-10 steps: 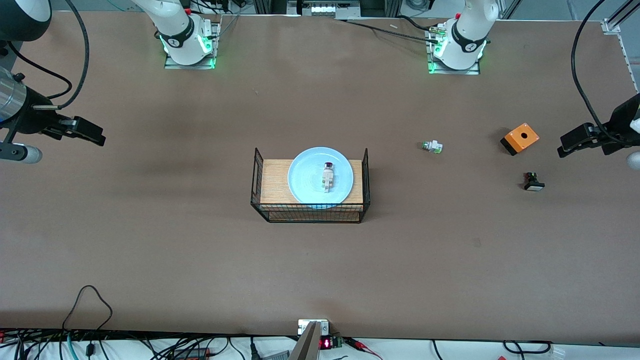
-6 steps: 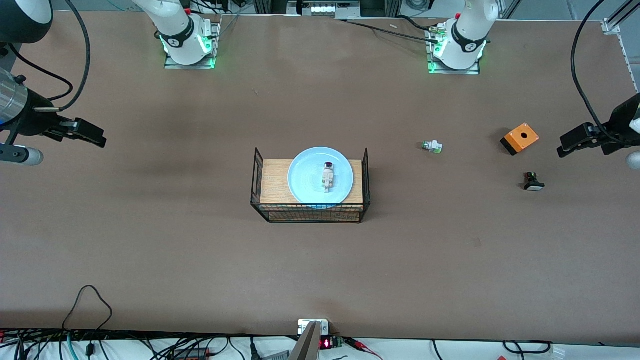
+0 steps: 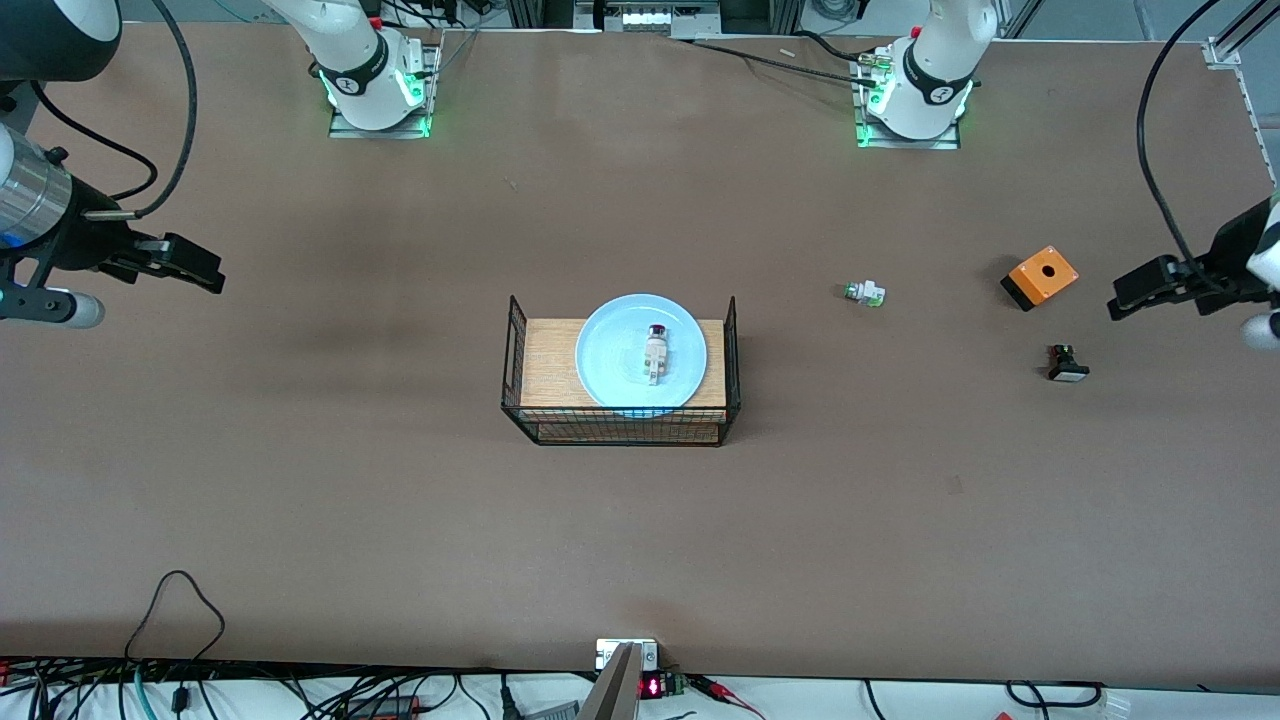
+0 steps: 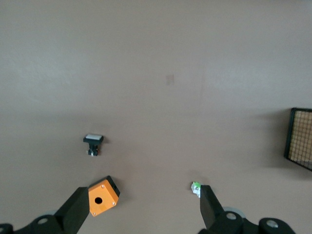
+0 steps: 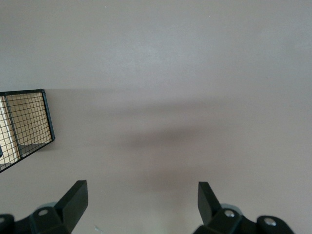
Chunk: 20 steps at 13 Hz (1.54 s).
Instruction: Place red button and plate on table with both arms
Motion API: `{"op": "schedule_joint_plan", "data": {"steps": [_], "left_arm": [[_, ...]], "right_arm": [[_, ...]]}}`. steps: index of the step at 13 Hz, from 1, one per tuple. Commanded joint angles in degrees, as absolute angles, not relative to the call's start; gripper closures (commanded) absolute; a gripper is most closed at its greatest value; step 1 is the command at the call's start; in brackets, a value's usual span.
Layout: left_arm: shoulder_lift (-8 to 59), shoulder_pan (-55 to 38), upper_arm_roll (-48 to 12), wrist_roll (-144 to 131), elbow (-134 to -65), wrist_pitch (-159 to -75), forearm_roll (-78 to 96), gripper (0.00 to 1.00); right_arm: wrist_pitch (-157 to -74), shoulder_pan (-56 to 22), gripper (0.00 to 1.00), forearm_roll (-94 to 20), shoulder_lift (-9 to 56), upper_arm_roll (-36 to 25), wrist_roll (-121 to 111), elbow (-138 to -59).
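Both end effectors (image 3: 205, 272) (image 3: 1125, 298), fingers spread; right one edged inward; round plate (image 3: 641, 352) unmoved.

Cables (image 3: 180, 690) along the near edge

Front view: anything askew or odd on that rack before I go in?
Only that the plate overhangs the wire rack's edge farther from the front camera. The red button lies on its side on the plate. Nothing spilled or damaged.
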<state>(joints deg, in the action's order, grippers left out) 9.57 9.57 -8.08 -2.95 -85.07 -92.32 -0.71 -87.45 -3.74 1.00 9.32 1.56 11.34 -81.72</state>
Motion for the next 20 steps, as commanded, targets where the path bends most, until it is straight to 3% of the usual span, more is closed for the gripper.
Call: {"op": "schedule_joint_plan", "data": {"steps": [1, 5, 9, 15, 20], "left_arm": [[12.38, 8.53, -8.7, -2.72, -85.17, -89.75, 1.05, 0.0], [12.92, 7.21, -14.82, -2.71, -84.38, -85.34, 4.21, 0.0], [14.06, 3.62, -23.98, -4.66, -84.37, -91.39, 5.71, 0.0], [20.11, -6.83, -24.26, -14.47, -82.89, -101.22, 9.85, 0.0], [27.75, -18.52, -24.08, -31.87, -79.38, -105.99, -1.04, 0.0]], "right_arm": [[-87.01, -3.95, 0.0, 1.14, 9.76, 1.76, 11.42, -80.42], [-87.01, -4.75, 0.0, 1.23, 9.76, 1.67, 11.51, -80.42], [-87.27, -4.92, 0.0, 1.23, 9.75, 1.76, 11.51, -80.42], [-87.54, -5.01, 0.0, 1.05, 9.84, 1.76, 11.34, -80.42], [-87.54, -4.57, 0.0, 1.05, 10.02, 1.67, 11.34, -80.42]]}}
